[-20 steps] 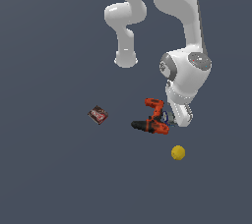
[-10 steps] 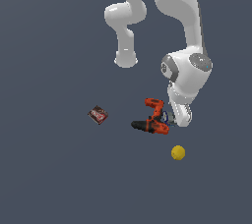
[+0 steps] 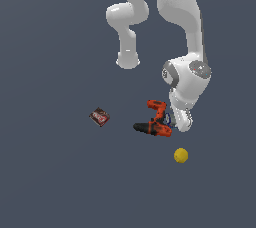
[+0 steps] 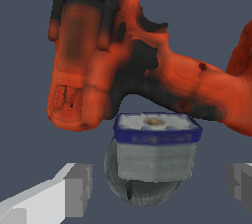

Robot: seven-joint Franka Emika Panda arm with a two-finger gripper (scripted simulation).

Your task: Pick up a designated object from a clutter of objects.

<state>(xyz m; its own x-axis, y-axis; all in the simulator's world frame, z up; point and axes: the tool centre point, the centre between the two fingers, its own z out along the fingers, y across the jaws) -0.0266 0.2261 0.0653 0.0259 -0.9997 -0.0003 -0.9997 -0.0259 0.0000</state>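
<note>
The arm is low over the clutter, and its pincer (image 4: pixel 157 183) hangs spread open, one finger (image 4: pixel 74 188) on each side of the small can (image 4: pixel 156 149) with clear gaps between pads and can, so nothing is gripped yet. The can, with its dark blue rim, whitish face and pale side, lies on the worktop (image 3: pixel 60 172) just beside the orange-and-black power drill (image 4: pixel 128 61), and seems to sit against or over a grey disc (image 4: pixel 142 193); whether they touch is unclear. In the exterior view the can shows only as a blue sliver (image 3: pixel 167 118) between the drill (image 3: pixel 155 121) and the robot's wrist. The yellow ball (image 3: pixel 181 155) lies near, toward the exterior view's lower right, and the dark red-brown packet (image 3: pixel 99 117) sits well apart on the exterior view's left. By my judgement the approach is not yet done; moving further onto the can, closing on it and lifting it free remain. The drill's body crowds one side, so the close could nudge it.
</note>
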